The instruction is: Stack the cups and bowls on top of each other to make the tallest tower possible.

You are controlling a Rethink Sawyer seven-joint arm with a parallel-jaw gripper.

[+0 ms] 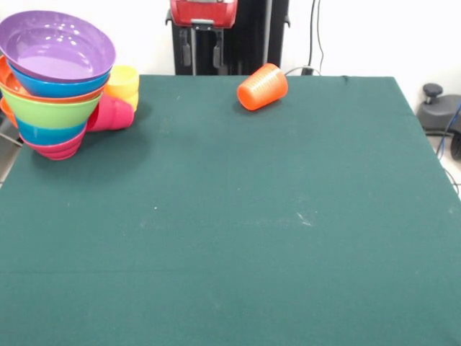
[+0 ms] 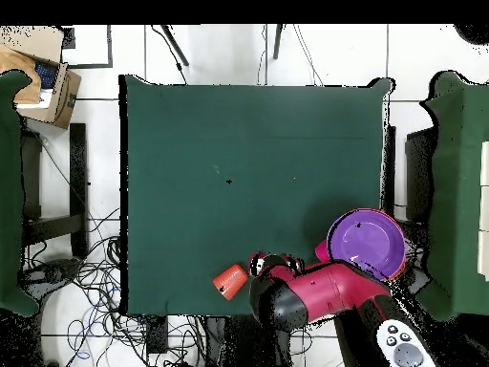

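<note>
Tower (image 1: 54, 86) leaning at surface (image 1: 230, 231) corner, 2 cups (image 1: 119, 97) touching it; orange cup (image 1: 262, 86) lying apart; end effector open and empty above the table.

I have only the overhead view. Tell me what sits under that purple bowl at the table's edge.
Observer: The front view shows the tower. Under the purple bowl are nested a blue bowl, a large orange bowl, a lime green bowl, a translucent blue bowl and, at the bottom, a magenta bowl.
Operator: Now find the other cups. I see only the orange cup clearly.
Observer: Both are beside the tower. The red-pink cup lies on its side against the tower, with the yellow cup just behind it.
</note>
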